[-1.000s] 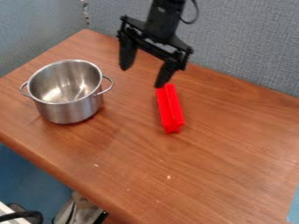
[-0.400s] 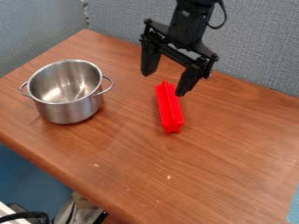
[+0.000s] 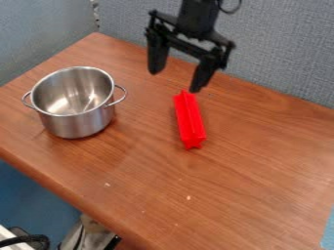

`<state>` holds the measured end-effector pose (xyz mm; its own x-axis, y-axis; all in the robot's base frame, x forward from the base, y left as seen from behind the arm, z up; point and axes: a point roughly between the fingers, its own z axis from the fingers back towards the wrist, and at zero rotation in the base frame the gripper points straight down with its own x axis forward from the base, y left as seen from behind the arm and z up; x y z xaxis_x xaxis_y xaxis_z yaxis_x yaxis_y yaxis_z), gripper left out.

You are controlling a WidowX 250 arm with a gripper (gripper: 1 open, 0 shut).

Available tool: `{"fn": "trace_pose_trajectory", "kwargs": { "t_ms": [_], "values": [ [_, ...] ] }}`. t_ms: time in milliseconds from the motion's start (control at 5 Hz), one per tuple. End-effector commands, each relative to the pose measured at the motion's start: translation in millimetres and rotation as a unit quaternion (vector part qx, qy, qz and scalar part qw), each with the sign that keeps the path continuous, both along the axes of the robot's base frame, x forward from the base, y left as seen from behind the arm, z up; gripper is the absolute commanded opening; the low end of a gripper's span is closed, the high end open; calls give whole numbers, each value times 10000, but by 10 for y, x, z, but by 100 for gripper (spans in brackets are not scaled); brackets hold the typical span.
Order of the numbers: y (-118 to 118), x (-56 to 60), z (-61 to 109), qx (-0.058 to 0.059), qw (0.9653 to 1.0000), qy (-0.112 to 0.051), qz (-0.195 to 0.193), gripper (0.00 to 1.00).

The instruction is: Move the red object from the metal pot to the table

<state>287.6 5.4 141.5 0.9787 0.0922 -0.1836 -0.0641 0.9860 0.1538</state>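
Since the earlier pictures our gripper has gone up and away from the red bar, and the bar and the pot have not moved at all.

We only have one camera view, so we look at that. Our gripper hangs over the far part of the table with its two dark fingers spread wide apart. Nothing is between them. We have let go, and our hand is empty.

Just below our gripper, and a little toward the camera, lies the red object. It rests flat on the brown wood, with its far end almost under our right finger. We are not touching it.

Off to the left of our gripper, and nearer the camera, sits the metal pot. We can see its shiny bottom, and there is nothing inside it. The pot and the red object are well apart.

So we think the job is as good as done. The red object is out of the pot and on the table. All that may be left is to pull our arm away.
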Motion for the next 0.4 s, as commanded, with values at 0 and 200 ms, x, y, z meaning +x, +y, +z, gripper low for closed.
{"fn": "trace_pose_trajectory", "kwargs": {
  "t_ms": [0,200],
  "values": [
    [47,-1,224,-24,9966,-368,-732,100],
    [85,-33,243,14,9882,-322,-1495,100]
  ]
}}
